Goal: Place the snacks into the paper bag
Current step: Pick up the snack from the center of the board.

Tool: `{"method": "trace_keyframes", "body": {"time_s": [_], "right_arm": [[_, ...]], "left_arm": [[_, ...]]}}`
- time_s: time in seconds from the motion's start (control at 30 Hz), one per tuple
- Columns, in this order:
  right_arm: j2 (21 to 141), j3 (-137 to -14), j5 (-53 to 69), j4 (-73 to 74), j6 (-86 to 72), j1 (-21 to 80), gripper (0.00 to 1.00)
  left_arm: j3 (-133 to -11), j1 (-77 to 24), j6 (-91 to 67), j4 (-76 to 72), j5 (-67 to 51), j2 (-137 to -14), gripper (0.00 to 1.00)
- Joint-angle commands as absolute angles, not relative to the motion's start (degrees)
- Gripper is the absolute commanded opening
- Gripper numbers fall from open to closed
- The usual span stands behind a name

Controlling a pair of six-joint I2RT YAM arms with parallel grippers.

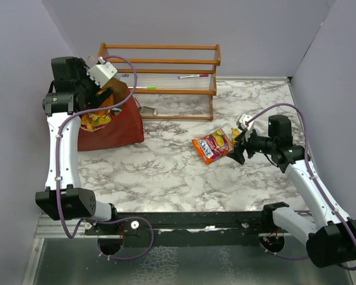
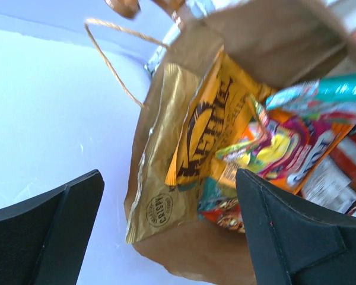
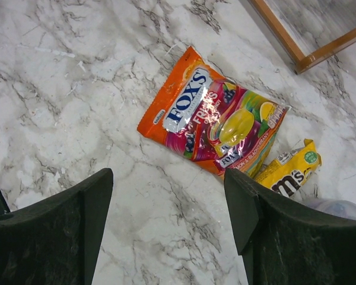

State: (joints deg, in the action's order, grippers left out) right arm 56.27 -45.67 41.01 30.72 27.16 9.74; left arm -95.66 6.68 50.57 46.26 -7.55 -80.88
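The red paper bag (image 1: pixel 115 127) stands at the far left, its brown inside (image 2: pixel 202 249) showing in the left wrist view. It holds an orange Kettle chips bag (image 2: pixel 202 130) and several small colourful packets (image 2: pixel 285 142). My left gripper (image 1: pixel 101 95) hovers over the bag's mouth, open and empty (image 2: pixel 169 196). An orange Fox's candy pack (image 1: pixel 212 146) (image 3: pixel 216 119) lies flat on the marble, with a yellow M&M's pack (image 1: pixel 235 133) (image 3: pixel 291 172) beside it. My right gripper (image 1: pixel 236 151) is open and empty (image 3: pixel 169 199), just right of the candy pack.
A wooden slatted rack (image 1: pixel 166 71) stands at the back behind the bag, with pens on it. A small translucent cup (image 3: pixel 338 209) lies by the M&M's pack. Grey walls close in the left, back and right sides.
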Motion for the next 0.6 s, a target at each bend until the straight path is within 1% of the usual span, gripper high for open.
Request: {"method": "trace_keyframes", "body": {"time_s": [0.0,0.17,0.37,0.47,0.57], "right_arm": [[57.1,-44.9,36.1,27.5,25.8,9.8,0.76],[59.1,-44.8,29.5,26.3,24.7,9.8,0.75],[64.2,-45.2,19.9,24.6,24.0,9.8,0.73],[66.8,-46.3,17.9,25.7,23.9,9.8,0.71],[66.9,-46.1,18.1,25.6,23.8,9.8,0.71]], "left_arm": [[-100.6,6.1,39.1,44.8,-18.6,-78.9,0.99],[-98.9,2.5,29.2,42.7,-25.8,-76.6,0.99],[-91.2,-8.6,18.6,36.9,-27.8,-72.9,0.99],[-87.0,-14.4,15.0,33.4,-29.0,-73.0,0.99],[-83.5,-19.8,14.1,30.6,-28.8,-75.2,0.99]]}}
